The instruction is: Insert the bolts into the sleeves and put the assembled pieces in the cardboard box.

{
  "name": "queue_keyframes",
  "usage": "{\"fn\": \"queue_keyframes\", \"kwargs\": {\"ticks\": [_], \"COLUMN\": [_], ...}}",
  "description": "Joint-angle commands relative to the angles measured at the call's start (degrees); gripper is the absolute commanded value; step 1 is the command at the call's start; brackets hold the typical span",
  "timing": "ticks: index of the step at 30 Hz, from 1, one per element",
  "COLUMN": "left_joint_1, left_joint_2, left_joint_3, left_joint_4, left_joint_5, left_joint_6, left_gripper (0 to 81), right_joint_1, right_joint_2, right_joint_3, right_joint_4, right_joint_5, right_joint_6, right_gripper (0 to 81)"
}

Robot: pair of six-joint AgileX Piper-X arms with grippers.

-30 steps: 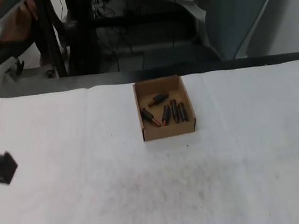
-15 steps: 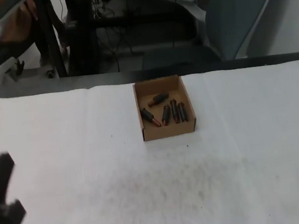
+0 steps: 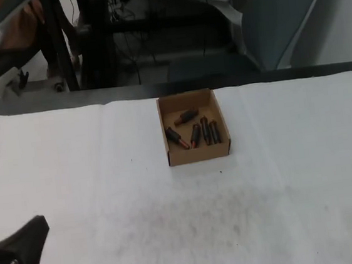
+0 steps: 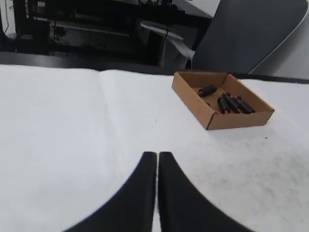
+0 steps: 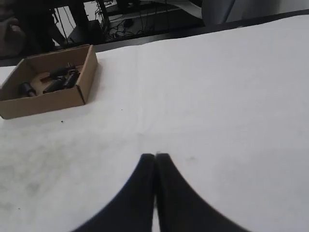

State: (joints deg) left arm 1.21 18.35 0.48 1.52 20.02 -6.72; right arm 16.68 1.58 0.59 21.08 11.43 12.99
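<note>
Well, your left claw [image 4: 157, 157] and right claw [image 5: 155, 158] are both pinched shut on nothing, and the cardboard box [image 3: 200, 153] with the dark pieces [image 3: 196, 130] inside sits upper middle in the high view, so a fast reach could bump it and spill them.

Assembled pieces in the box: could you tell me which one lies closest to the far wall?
The lone piece lying crosswise by the far wall of the cardboard box; the others lie nearer its front wall.
</note>
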Motion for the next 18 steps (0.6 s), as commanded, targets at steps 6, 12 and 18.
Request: {"fn": "queue_keyframes", "kwargs": {"ticks": [6, 12, 18], "left_joint_1": [-7.89, -8.55, -8.55], "left_joint_2": [-0.25, -0.25, -0.25], "left_joint_3": [-0.48, -0.48, -0.48], "left_joint_4": [8.97, 8.52, 8.52], "left_joint_5": [-10.1, -9.63, -9.63], "left_joint_6": [0.87, 0.32, 0.32], "left_gripper": [1.7, 1.7, 1.7], "right_joint_1": [-0.29, -0.29, -0.29], "right_joint_2": [-0.27, -0.27, -0.27], "right_joint_3": [-0.59, -0.59, -0.59], "right_joint_4": [-0.76, -0.76, -0.76], "right_joint_5": [-0.58, -0.58, -0.58], "right_joint_6": [0.9, 0.9, 0.9], "right_gripper": [0.6, 0.6, 0.6]}}
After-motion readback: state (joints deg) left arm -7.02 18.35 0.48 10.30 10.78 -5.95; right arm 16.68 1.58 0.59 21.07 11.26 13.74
